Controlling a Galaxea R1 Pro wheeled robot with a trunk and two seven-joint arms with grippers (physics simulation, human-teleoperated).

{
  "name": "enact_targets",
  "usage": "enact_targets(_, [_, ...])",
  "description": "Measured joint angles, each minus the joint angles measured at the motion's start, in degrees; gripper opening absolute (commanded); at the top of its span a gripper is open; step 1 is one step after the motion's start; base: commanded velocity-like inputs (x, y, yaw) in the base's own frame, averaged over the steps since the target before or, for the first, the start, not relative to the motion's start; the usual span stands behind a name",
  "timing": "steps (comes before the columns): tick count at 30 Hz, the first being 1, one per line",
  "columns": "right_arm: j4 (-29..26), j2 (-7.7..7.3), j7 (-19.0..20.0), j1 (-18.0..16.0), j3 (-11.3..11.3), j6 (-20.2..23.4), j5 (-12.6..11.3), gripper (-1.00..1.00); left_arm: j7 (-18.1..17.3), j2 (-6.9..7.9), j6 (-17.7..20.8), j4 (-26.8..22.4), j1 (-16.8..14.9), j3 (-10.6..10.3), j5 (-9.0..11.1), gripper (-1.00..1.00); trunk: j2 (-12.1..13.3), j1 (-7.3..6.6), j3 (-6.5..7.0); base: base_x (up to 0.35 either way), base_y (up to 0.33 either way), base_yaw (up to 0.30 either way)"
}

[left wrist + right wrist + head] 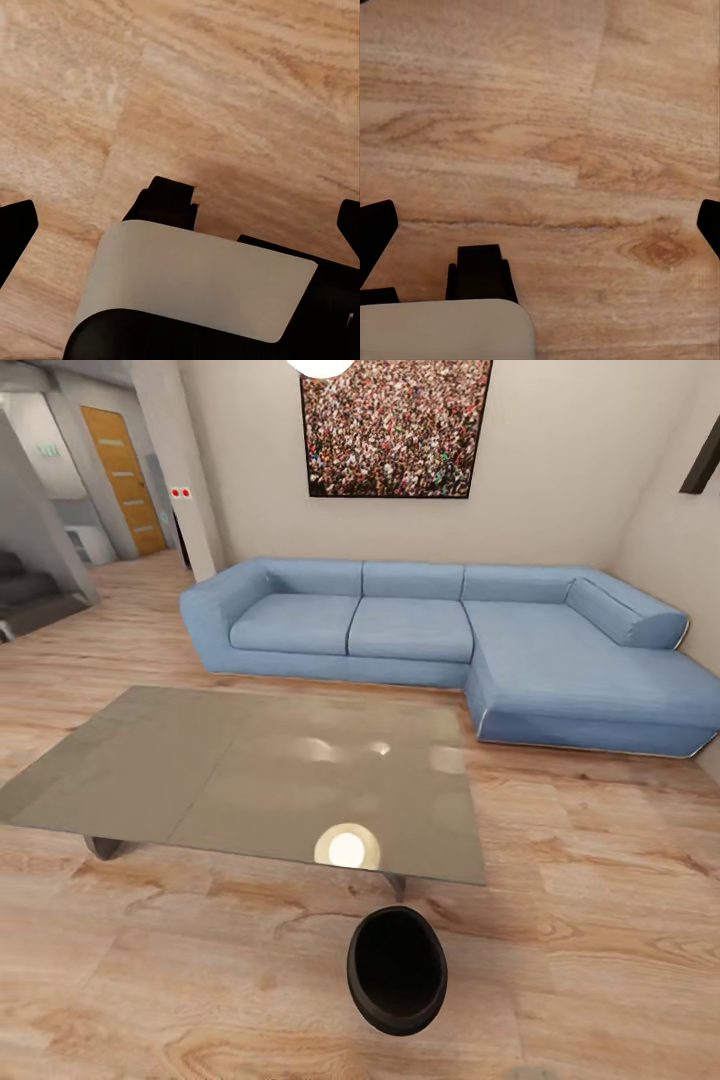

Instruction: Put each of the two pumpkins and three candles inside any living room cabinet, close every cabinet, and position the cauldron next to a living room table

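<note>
A living room with a pale wood plank floor (600, 920) runs from the robot's base to the far wall. Nearest, in the head view, the cauldron (397, 970) stands upright on the floor, a dark round pot with its black mouth open upward, just beside the near edge of the coffee table but apart from it. The coffee table is low, with a wide grey glossy top that mirrors a ceiling lamp, and dark legs show beneath its near edge. Beyond it a blue corner sofa (420, 625) sits against the wall, its long section reaching forward on the right. Above the sofa hangs a framed picture (395, 425) of a dense crowd. Far left, an orange door (125, 480) and grey stairs (25, 595) show. In the wrist views each arm hangs over bare floor: the left hand (180, 221) has its dark fingertips (16, 225) spread wide apart with nothing between, and the right hand (540, 221) likewise has its fingertips (376, 229) wide apart.
</note>
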Motion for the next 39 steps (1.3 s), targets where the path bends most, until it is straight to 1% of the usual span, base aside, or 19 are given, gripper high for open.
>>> enact_targets(39, [-0.08, 0.01, -0.01, 0.27, 0.0, 0.0, 0.18, 1.0, 0.01, 0.08, 0.0, 0.0, 0.0, 0.07, 0.07, 1.0, 0.0, 0.0, 0.0, 0.0, 0.0, 0.284])
